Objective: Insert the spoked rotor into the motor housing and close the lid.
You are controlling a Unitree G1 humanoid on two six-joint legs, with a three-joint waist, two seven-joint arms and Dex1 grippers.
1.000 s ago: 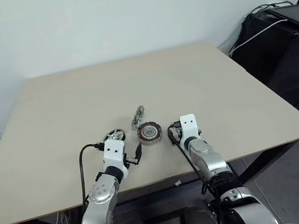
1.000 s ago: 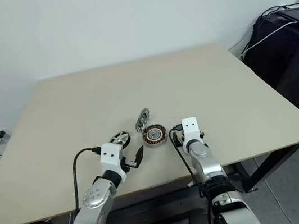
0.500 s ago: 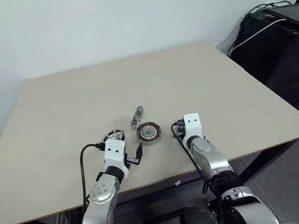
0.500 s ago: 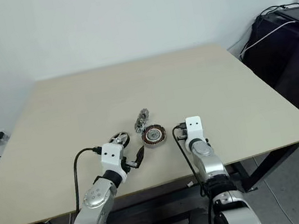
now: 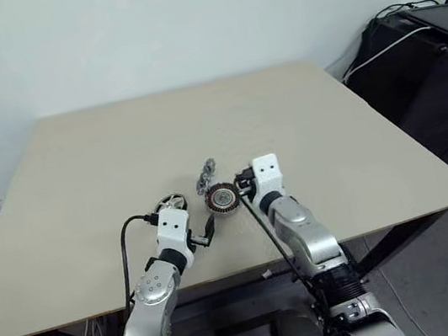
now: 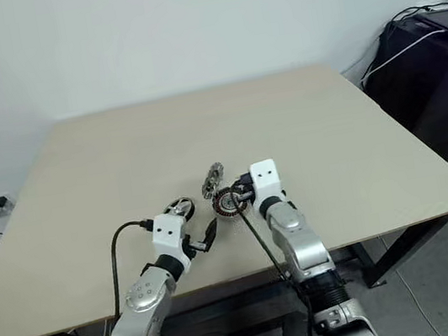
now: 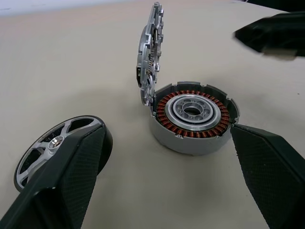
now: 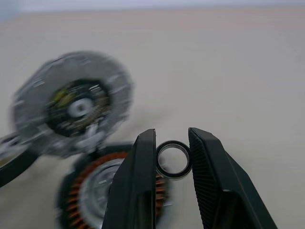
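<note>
Beige table roomy; right pincer pinching ring above motor housing.

Even, bright indoor light with soft shadows on the table; the right wrist view is blurred behind its tool.

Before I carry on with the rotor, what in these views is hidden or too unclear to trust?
- Spoked rotor: left wrist view, near half hidden behind a left gripper finger; head views, partly behind the left wrist.
- Lid: right wrist view, blurred; left wrist view, edge-on.
- Small ring in the right gripper: too small in head views.
- Motor housing: right wrist view, partly behind the fingers.
</note>
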